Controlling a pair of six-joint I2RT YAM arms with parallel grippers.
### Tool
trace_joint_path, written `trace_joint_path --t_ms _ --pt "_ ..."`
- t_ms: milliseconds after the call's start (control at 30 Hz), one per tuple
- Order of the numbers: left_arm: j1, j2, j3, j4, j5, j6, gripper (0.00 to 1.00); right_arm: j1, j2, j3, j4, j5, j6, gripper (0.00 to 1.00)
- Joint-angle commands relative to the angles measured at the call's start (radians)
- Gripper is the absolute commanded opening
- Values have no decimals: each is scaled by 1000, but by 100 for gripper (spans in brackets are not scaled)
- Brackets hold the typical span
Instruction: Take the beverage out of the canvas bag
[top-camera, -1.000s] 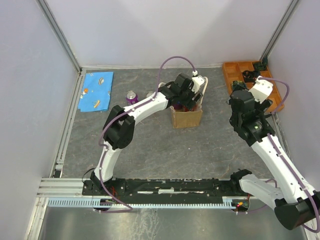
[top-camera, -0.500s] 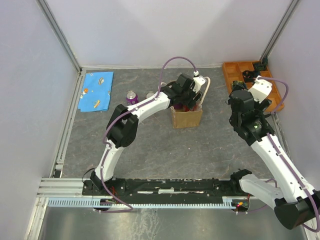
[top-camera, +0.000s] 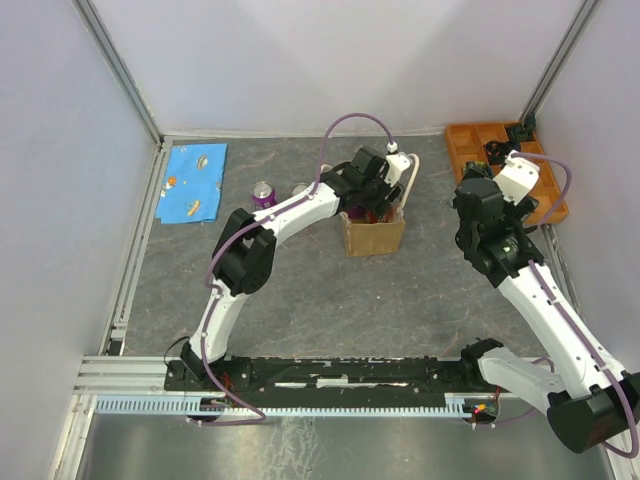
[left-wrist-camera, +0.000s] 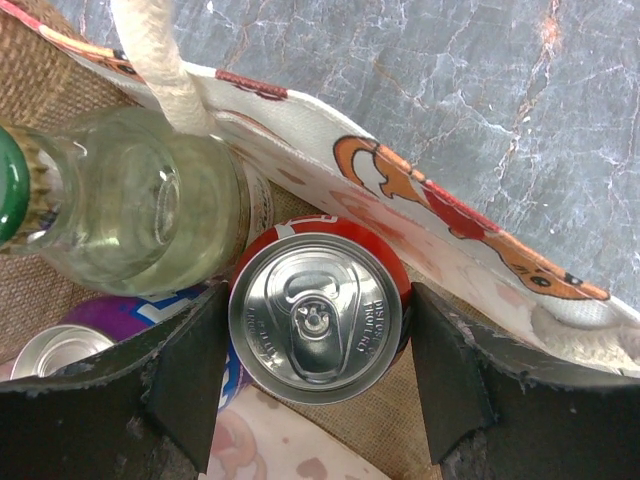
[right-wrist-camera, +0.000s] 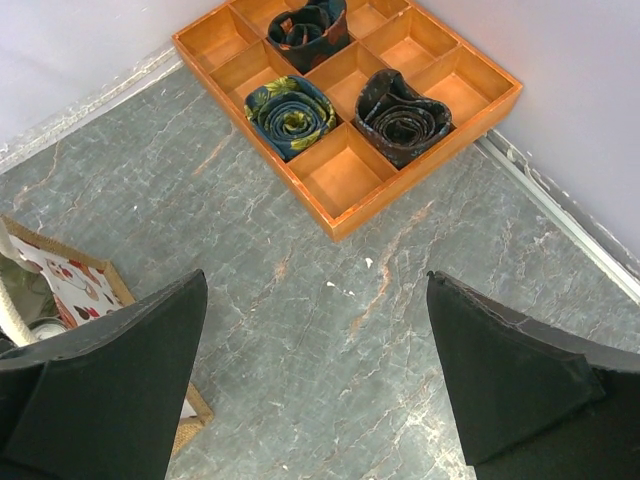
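From above, the canvas bag (top-camera: 374, 237) stands upright on the grey surface (top-camera: 300, 290), toward the back and about mid-width. The left arm (top-camera: 290, 212) reaches into its open top. A purple can (top-camera: 263, 193) stands on the surface left of the bag, and a blue cloth (top-camera: 192, 182) lies further left. The right arm (top-camera: 500, 235) is held up near the orange tray (top-camera: 462, 148). The left wrist view looks into the bag: the left jaws are closed on a red can (left-wrist-camera: 317, 317), with one finger (left-wrist-camera: 190, 380) against each side. A glass bottle (left-wrist-camera: 150, 210) sits beside it. In the right wrist view, the right jaws are spread wide and hold nothing.
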Motion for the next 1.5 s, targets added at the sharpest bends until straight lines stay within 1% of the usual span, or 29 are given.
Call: trace_joint_path --t_ms 0,167,300,400,500,633,767,867,1000,1100,1200,1267,1300,1400,1467 --pt "2 -92 7 -47 53 48 3 -3 1 7 36 2 14 98" --pt "2 -150 121 -56 52 57 3 -4 -13 -13 58 9 -2 98" --pt "4 -135 295 -110 63 57 3 -4 -14 -18 54 14 -7 97" --pt "6 -131 368 -140 77 53 3 -4 -16 -19 52 10 -6 97" --pt "8 -151 403 -162 71 43 3 -4 -16 -19 52 4 -7 97" --pt "11 -199 409 -172 15 51 3 -4 -14 -18 58 -5 -13 97" --pt "50 -267 404 -167 -26 37 3 -3 -9 -18 73 -25 -23 96" --pt "84 -353 349 -138 -88 35 3 -3 -5 -19 81 -41 -26 96" --pt "126 -510 202 -83 -210 49 3 -4 -5 -24 86 -62 -30 95" --pt "188 -616 81 -78 -253 17 3 -4 -9 -34 94 -79 -37 94" --pt "269 -732 -85 -54 -264 -32 3 -4 -10 -37 111 -101 -60 93" --pt "297 -813 -219 -15 -298 -43 3 -4 -9 -37 121 -112 -71 93" --pt "300 -849 -296 -2 -318 -50 3 -4 -7 -35 126 -114 -76 93" --pt "305 -930 -457 27 -386 -87 3 -4 5 -23 132 -118 -86 93" --pt "306 -992 -570 75 -430 -113 3 -3 17 -11 135 -119 -93 93"
